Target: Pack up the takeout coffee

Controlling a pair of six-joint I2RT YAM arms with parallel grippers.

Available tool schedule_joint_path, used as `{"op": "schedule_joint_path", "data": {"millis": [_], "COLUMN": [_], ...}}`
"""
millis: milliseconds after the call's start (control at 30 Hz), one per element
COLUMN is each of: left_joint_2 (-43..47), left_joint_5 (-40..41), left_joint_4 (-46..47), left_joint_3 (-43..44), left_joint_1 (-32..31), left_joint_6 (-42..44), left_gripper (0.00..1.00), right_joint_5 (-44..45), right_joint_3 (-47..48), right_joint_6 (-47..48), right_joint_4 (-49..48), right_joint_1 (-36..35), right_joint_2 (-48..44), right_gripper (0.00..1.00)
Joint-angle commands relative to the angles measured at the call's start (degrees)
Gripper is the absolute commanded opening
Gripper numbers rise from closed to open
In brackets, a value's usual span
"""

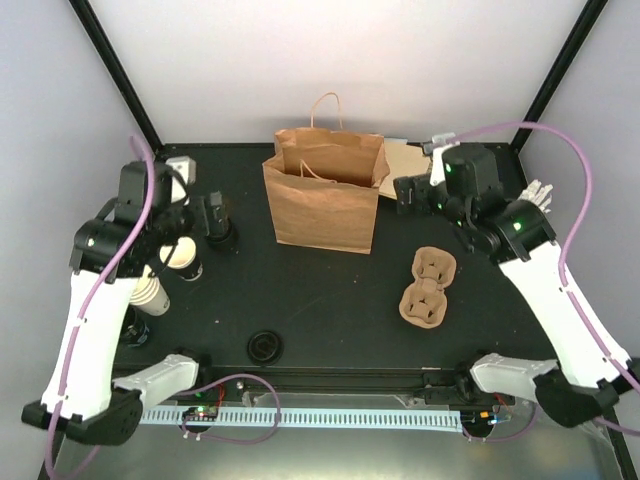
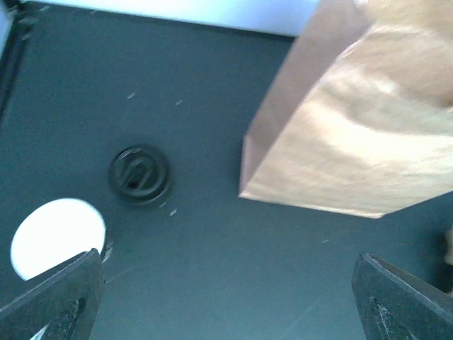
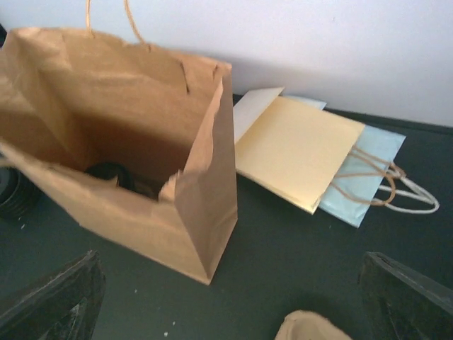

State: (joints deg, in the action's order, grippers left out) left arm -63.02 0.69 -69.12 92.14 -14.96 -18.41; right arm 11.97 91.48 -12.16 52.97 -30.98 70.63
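Two takeout coffee cups stand at the left of the table, partly under my left arm: one [image 1: 183, 256] cream-rimmed with a black sleeve, the other [image 1: 150, 293] just in front of it. The left wrist view shows one round white cup top [image 2: 58, 237] at its lower left. My left gripper [image 1: 217, 222] [image 2: 226, 308] hovers open beside the cups with nothing between its fingers. My right gripper [image 1: 405, 193] [image 3: 230, 304] is open and bare, right of the open brown paper bag [image 1: 322, 195] [image 3: 120, 142]. Something dark [image 3: 106, 172] lies inside the bag.
A brown pulp cup carrier [image 1: 428, 286] [image 3: 311, 329] lies right of centre. A black lid [image 1: 265, 345] [image 2: 139, 174] sits near the front edge. Flat folded bags, tan [image 3: 297, 145] and light blue [image 3: 368, 173], lie behind the brown bag at the back right.
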Motion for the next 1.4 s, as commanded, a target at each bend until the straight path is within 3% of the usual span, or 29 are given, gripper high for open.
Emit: {"op": "schedule_joint_path", "data": {"millis": [0, 167, 300, 500, 733, 933, 1100, 1367], "left_joint_2": [5.3, 12.1, 14.2, 16.1, 15.4, 17.1, 18.1, 13.9], "left_joint_5": [7.5, 11.6, 17.2, 20.8, 29.1, 27.8, 20.8, 13.4], "left_joint_4": [-6.1, -7.4, -10.1, -10.7, -16.7, -13.5, -7.0, -3.4], "left_joint_3": [-7.1, -15.8, -17.4, -17.2, -16.9, -18.0, -22.4, -25.9], "left_joint_1": [3.4, 6.7, 8.9, 15.9, 24.5, 37.1, 43.8, 59.4], "left_joint_6": [-0.4, -2.0, -4.6, -9.3, -23.9, -26.5, -33.0, -30.9], "left_gripper": [0.97, 0.93, 0.86, 0.75, 0.68, 0.66, 0.64, 0.65], "right_joint_5": [-3.2, -6.9, -9.7, -15.3, -18.7, -19.3, -20.1, -18.0], "right_joint_3": [-9.1, -20.4, -26.2, -28.6, -29.1, -28.9, -28.6, -29.7], "right_joint_6": [-1.7, -4.4, -5.7, -6.1, -5.7, -4.3, -4.1, -4.5], "right_joint_4": [-1.0, -3.5, -5.6, -6.6, -6.2, -4.9, -3.8, -1.4], "right_joint_1": [0.3, 0.3, 0.3, 0.3, 0.3, 0.3, 0.3, 0.3], "right_joint_2": [-6.5, -15.7, -20.4, -21.4, -21.8, -21.8, -21.7, -23.3], "right_gripper": [1.00, 1.00, 1.00, 1.00, 1.00, 1.00, 1.00, 1.00]}}
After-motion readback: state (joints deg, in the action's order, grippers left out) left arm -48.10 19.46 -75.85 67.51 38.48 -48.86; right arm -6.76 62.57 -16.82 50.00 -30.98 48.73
